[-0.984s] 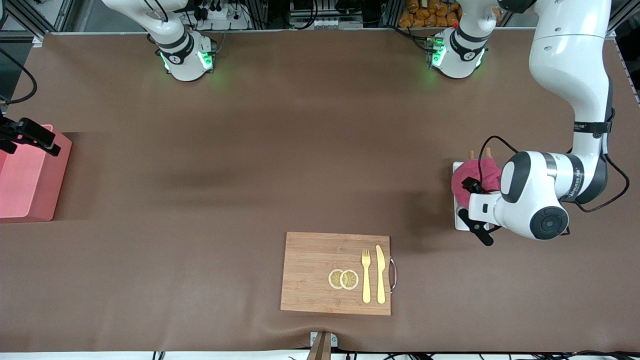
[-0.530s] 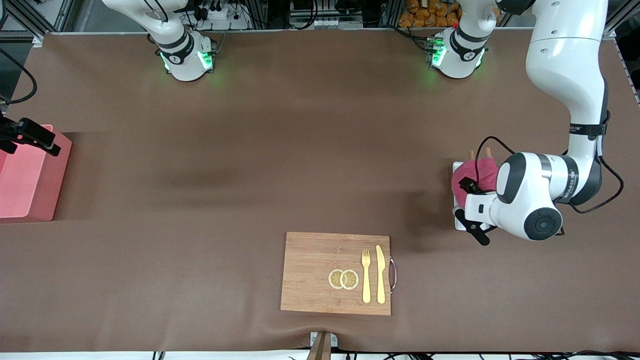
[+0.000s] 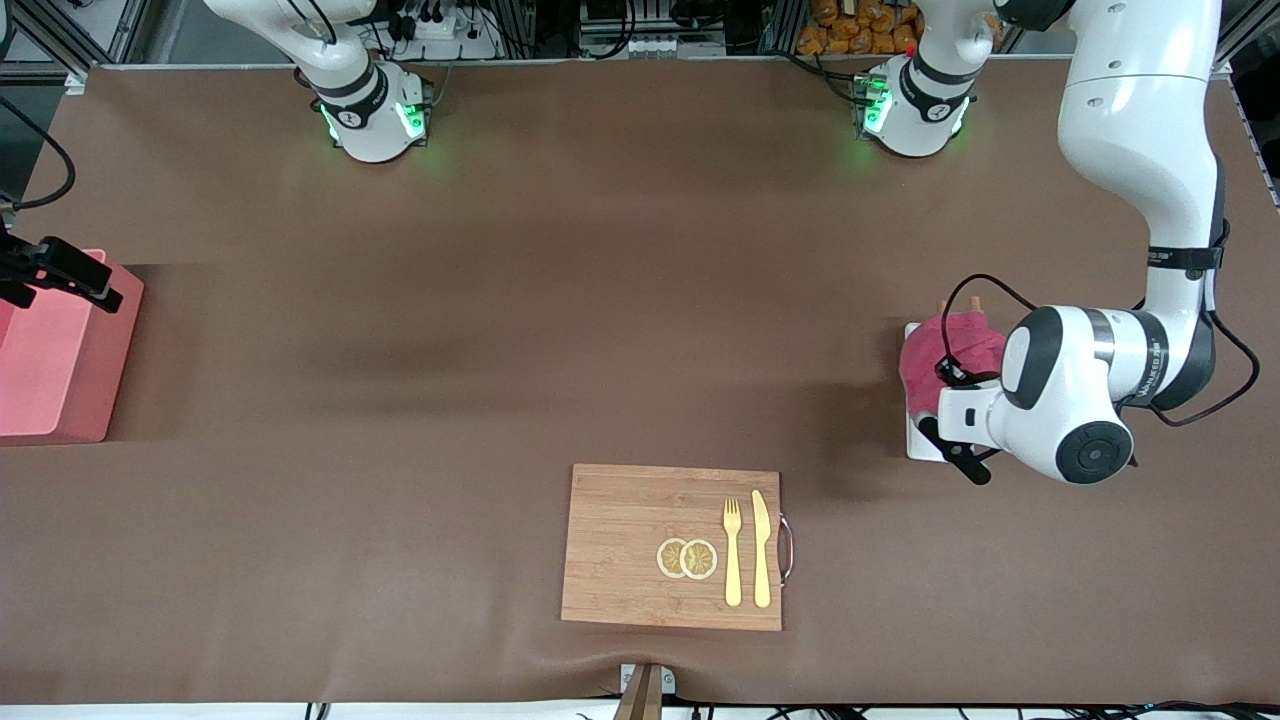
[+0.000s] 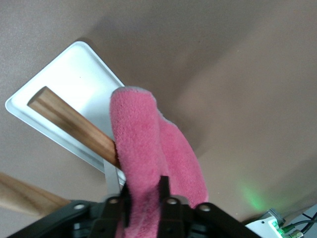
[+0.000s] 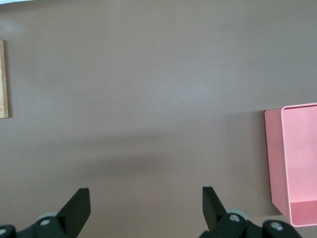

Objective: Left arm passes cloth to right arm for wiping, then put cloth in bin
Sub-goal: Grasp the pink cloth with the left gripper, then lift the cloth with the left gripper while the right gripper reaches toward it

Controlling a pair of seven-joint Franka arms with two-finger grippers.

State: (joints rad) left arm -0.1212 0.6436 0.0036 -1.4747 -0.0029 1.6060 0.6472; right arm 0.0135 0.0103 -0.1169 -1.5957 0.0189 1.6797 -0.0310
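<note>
The raspberry-pink cloth (image 3: 932,362) is pinched in my left gripper (image 3: 952,380) over the white tray (image 3: 914,440) toward the left arm's end of the table. In the left wrist view the gripper (image 4: 145,191) is shut on the cloth (image 4: 148,144), which hangs down across a wooden rod (image 4: 74,124) on the tray (image 4: 74,74). The pink bin (image 3: 50,350) stands at the right arm's end. My right gripper (image 3: 60,270) is over the bin's edge; in the right wrist view it (image 5: 146,203) is open and empty, with the bin (image 5: 297,158) beside it.
A wooden cutting board (image 3: 640,530) lies near the front edge of the table with a yellow fork (image 3: 732,550), a knife (image 3: 762,548) and two lemon slices (image 3: 687,558) on it. Its edge shows in the right wrist view (image 5: 2,79). Brown table surface (image 3: 560,330) lies between the arms.
The left arm's hand shifted a little over the tray and closed on the cloth. The right arm has not moved.
</note>
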